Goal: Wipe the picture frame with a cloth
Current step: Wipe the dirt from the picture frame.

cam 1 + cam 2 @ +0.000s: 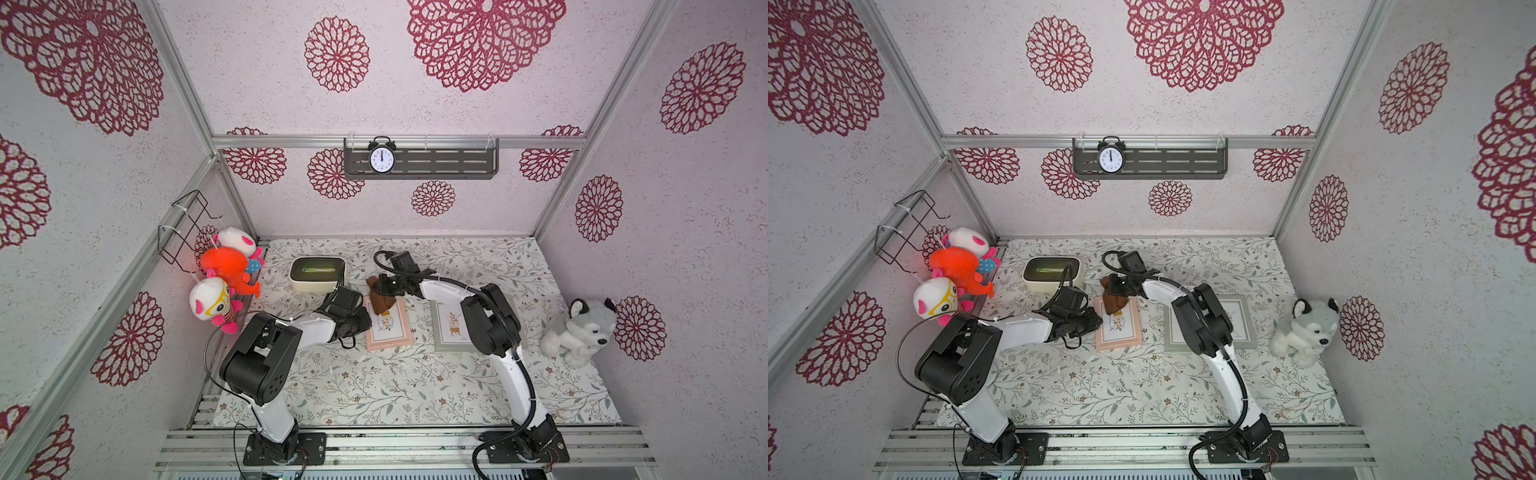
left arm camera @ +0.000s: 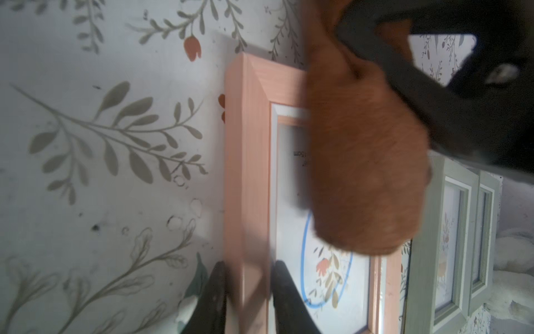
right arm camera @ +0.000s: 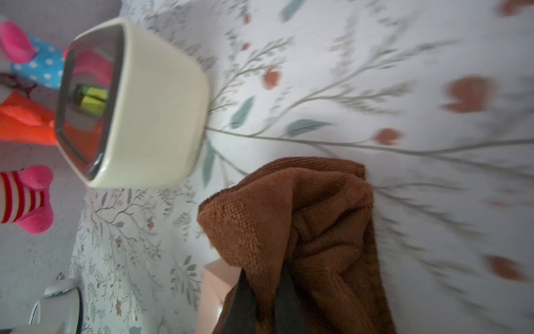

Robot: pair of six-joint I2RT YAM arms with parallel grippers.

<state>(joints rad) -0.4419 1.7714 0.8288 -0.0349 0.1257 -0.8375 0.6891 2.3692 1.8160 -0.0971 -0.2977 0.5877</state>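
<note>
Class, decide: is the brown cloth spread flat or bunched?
Bunched: the cloth hangs in folds from the right gripper onto the pink picture frame.

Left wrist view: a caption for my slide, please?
Left gripper grips the pink frame edge; brown cloth covers part of its glass.

I'm pinching one side rail of the pink frame (image 2: 245, 162) with my left gripper (image 2: 249, 270); brown cloth (image 2: 364, 162) is resting on its glass, grey-green frame (image 2: 430, 231) lying just beside.

white arm links (image 1: 316, 330), black joints (image 1: 257, 365), black fingers (image 2: 215, 295), looped black cables (image 1: 476, 453)
</note>
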